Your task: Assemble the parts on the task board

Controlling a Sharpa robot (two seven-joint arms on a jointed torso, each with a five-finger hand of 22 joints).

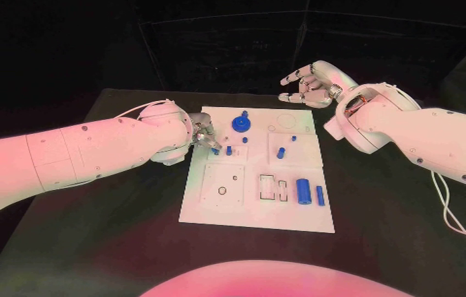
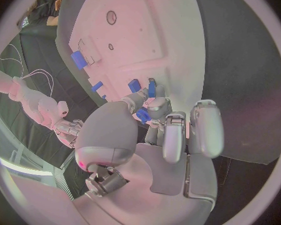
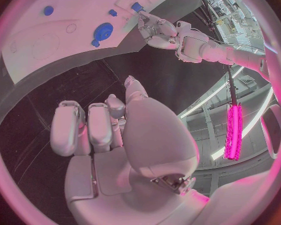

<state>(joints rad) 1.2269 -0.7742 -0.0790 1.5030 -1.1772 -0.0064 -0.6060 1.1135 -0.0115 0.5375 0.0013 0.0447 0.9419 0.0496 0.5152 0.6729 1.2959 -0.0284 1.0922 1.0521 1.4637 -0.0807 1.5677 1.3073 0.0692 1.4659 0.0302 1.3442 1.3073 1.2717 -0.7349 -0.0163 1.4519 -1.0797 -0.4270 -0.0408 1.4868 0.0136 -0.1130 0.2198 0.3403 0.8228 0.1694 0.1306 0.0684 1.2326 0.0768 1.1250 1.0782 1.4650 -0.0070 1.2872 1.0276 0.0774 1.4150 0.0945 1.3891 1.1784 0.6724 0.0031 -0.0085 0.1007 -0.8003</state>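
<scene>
The white task board lies mid-table, blue parts scattered over it. At its left edge the left hand pinches 1 small blue part between fingertips; it looks light, rigid and slick, best held by its sides. The right hand hovers beyond the board, fingers apart, holding nothing. The part's shape is mostly hidden by fingers.
</scene>
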